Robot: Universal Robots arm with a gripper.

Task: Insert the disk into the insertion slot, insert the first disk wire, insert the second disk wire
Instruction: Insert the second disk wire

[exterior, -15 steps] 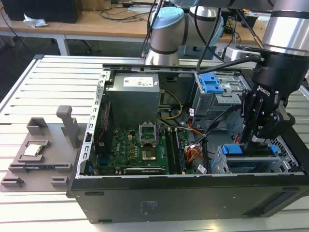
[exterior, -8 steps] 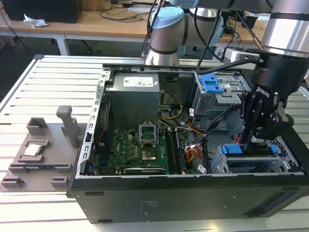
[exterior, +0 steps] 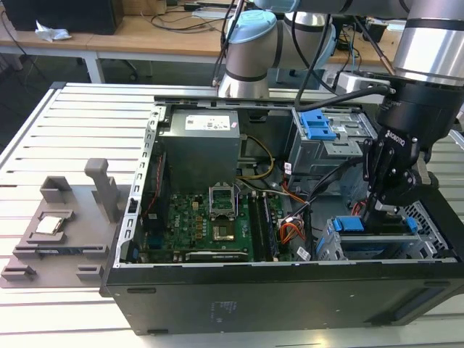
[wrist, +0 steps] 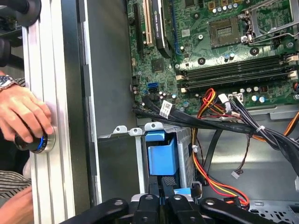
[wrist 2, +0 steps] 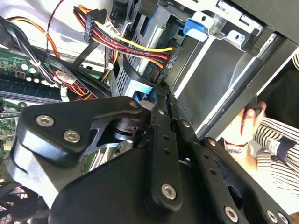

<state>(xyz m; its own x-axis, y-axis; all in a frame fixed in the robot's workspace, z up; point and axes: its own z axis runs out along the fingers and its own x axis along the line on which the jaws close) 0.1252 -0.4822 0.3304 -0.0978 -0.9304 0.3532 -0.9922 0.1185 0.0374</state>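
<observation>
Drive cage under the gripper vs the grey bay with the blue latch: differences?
The insertion slot sits low, the gripper right over it; the bay box stands taller, away from it. The slot holds the blue-framed disk; the bay box carries a blue latch. Both are sheet metal.

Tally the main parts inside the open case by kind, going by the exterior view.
Drive cages: 2, the insertion slot and the taller bay box
Power supply: 1
Motherboard: 1
Total: 4
</observation>
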